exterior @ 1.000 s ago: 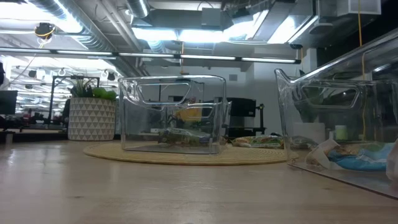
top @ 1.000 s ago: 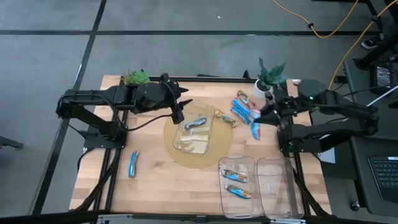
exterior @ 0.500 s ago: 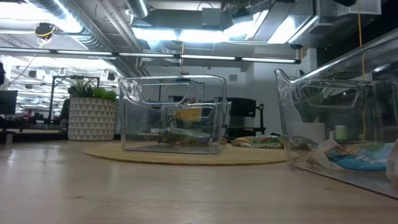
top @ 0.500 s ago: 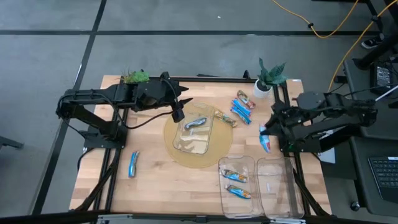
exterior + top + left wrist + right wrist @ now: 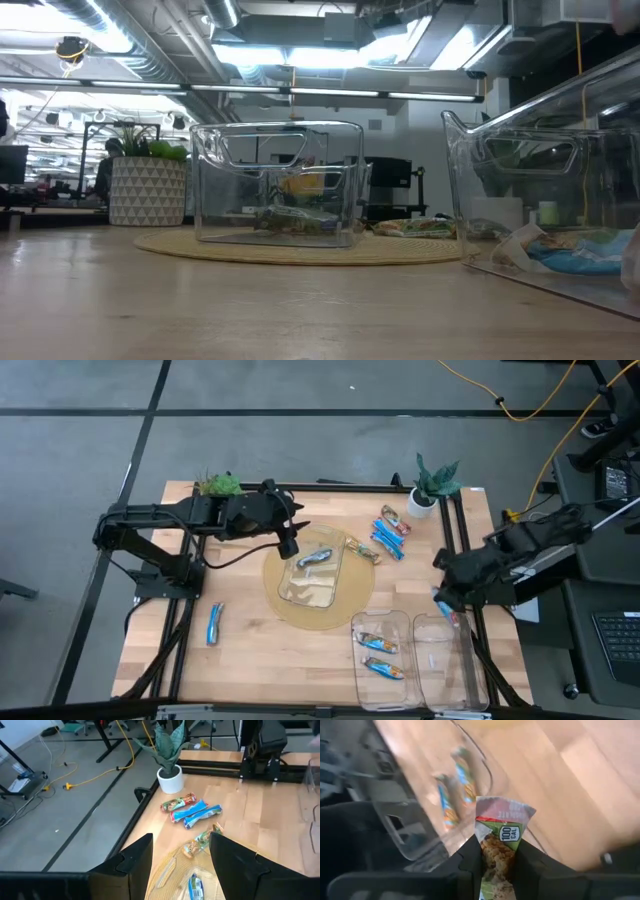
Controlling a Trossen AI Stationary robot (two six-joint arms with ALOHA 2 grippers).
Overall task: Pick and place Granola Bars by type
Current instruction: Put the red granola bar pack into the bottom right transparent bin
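The right gripper (image 5: 447,600) is closed on one granola bar (image 5: 498,835), which stands between its fingers with the free end pointing away from the wrist. In the high view it hangs over the far edge of the right clear bin (image 5: 450,680), at the right side of the table. The left clear bin (image 5: 372,618) beside it already holds two multicoloured bars (image 5: 381,654).

The left gripper (image 5: 181,851) waits with its fingers apart and nothing between them, above the bin on the round mat (image 5: 322,615); one bar (image 5: 314,559) lies in that bin. More bars (image 5: 390,532) lie loose near the white plant pot (image 5: 422,506), and one blue bar (image 5: 214,622) lies alone at the near left.

Risk, in my judgement: the grip takes only one end of the bar, so the slippery foil could slide or swing. A release this near the rim could drop the bar on the wall or outside.

From above, the arm covers only part of the held bar. The low view shows neither gripper.
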